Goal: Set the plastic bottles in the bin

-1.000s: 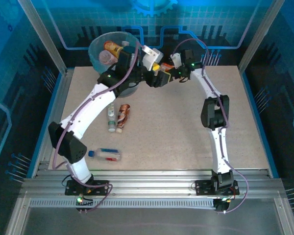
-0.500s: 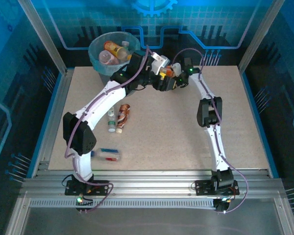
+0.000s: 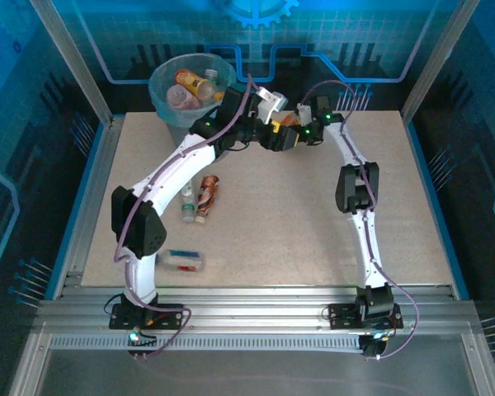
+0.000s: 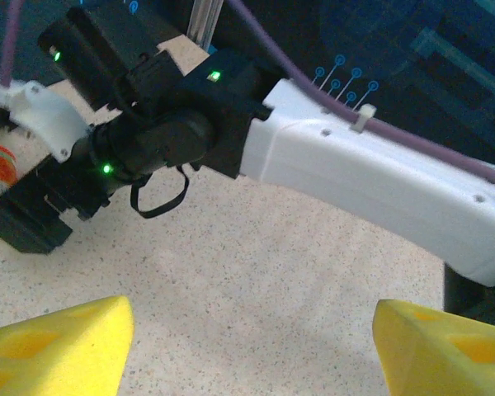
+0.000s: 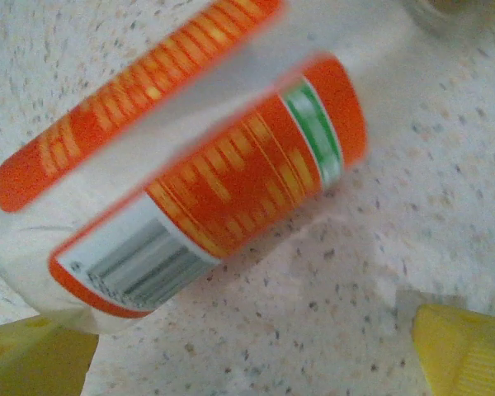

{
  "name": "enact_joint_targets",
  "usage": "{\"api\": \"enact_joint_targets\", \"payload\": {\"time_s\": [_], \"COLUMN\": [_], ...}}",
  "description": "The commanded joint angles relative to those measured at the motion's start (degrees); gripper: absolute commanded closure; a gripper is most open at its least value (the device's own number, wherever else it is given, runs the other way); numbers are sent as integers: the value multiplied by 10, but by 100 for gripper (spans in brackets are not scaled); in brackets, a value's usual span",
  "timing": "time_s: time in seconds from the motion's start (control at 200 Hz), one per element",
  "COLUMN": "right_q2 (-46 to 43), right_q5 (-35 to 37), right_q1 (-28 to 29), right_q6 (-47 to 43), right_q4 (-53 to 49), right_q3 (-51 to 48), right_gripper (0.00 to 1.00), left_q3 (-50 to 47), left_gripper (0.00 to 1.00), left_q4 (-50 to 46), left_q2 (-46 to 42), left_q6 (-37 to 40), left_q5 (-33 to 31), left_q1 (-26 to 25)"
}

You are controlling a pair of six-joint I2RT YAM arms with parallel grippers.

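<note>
Several plastic bottles (image 3: pixel 190 82) lie in the bin (image 3: pixel 158 103), an orange-labelled one and a pinkish one among them. The bin stands at the far left corner of the tabletop (image 3: pixel 297 214).

Four more bottles lie outside it:
- Orange-labelled bottle (image 5: pixel 223 173): on its side on the tabletop, just ahead of the right tool (image 5: pixel 247 355). That tool's yellow fingers (image 5: pixel 466 346) stand wide apart and are not clamped on it.
- Clear bottle (image 3: pixel 187 202) and brown-labelled bottle (image 3: pixel 207 196): side by side, mid-tabletop, beside the left arm (image 3: pixel 161 177).
- Blue-capped bottle (image 3: pixel 181 261): on its side near the left arm's base.

Left tool (image 4: pixel 256 346) — fingers apart, nothing between them, over bare tabletop, facing the right arm (image 4: pixel 355 165).
</note>
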Motion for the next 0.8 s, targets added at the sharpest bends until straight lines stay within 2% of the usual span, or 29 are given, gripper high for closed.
{"api": "enact_joint_targets", "payload": {"time_s": [0.0, 0.06, 0.145, 0.42, 0.61, 0.79], "right_q2": [-59, -64, -64, -16, 30, 69], "right_q5": [-19, -10, 56, 164, 150, 116], "right_q1": [-2, 5, 23, 55, 54, 51], "right_q6": [160, 179, 196, 213, 201, 193], "right_q4": [18, 21, 16, 24, 45, 76], "right_q3": [-22, -25, -18, 43, 73, 91], "right_gripper": [2, 2, 2, 0, 2, 11], "left_q3": [30, 33, 33, 28, 25, 14], "left_gripper": [23, 23, 23, 23, 23, 23], "left_q4": [-4, -6, -7, -17, -24, -24], "left_q2": [11, 12, 11, 11, 9, 5], "left_q6": [-14, -15, -16, -8, 0, 0], "left_q5": [14, 16, 20, 21, 20, 21], "left_q1": [-1, -2, -2, -2, 0, 2]}}
